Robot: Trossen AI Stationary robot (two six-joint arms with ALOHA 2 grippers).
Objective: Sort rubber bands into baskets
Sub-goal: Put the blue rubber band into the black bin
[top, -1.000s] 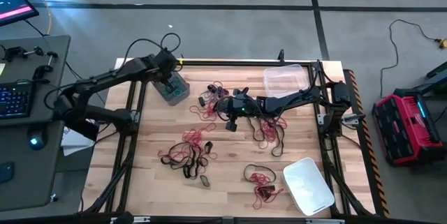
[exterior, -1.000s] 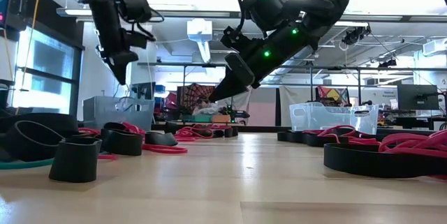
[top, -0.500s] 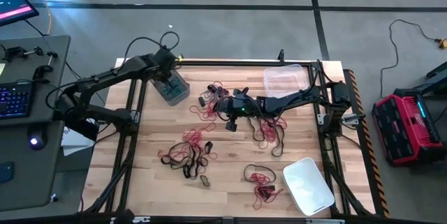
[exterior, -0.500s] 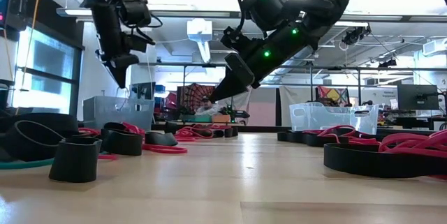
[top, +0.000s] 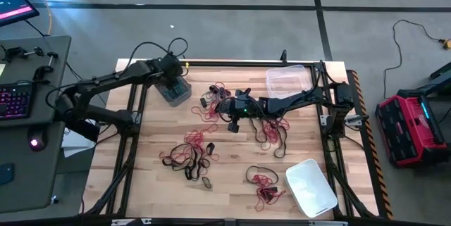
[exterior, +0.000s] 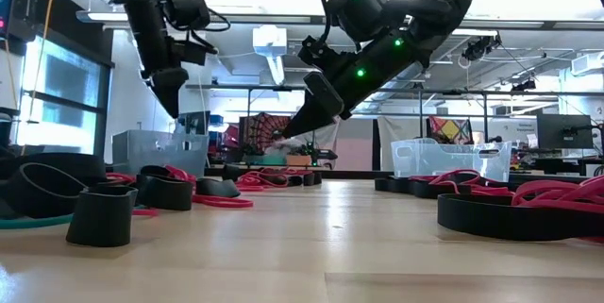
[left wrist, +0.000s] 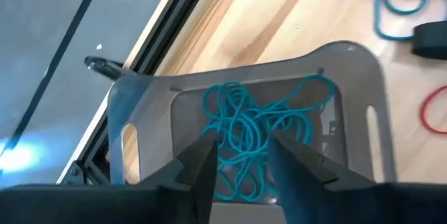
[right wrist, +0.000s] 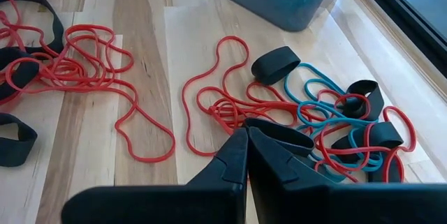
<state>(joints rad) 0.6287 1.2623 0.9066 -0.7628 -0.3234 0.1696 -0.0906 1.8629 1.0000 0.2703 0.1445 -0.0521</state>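
At the near edge of the table [top: 232, 191] we saw the whitish basket [top: 311, 186] lying empty at the right corner, with a small knot of red and dark rubber bands [top: 264, 184] just to its left. A larger tangle of red and black bands [top: 190, 154] lay left of centre. Mid-table, the right gripper [top: 232, 122] hung low over more bands, its fingers [right wrist: 241, 155] pressed together with nothing visibly between them; red loops [right wrist: 91, 63], teal-blue loops [right wrist: 318, 109] and broad black bands [right wrist: 275, 64] were spread on the wood before it. From table height it hovered clear of the surface [exterior: 311, 105]. Toward the far side, the clear basket [top: 286, 80] stood empty at the right. At the far left, the left gripper [top: 173, 79] was poised directly over the grey-tinted basket [top: 175, 93], its fingers [left wrist: 202, 165] standing apart and holding nothing. Below them a heap of teal-blue bands [left wrist: 255, 123] rested inside that basket [left wrist: 363, 77]. A desk with a keyboard [top: 15, 99] stood off the table's left side.
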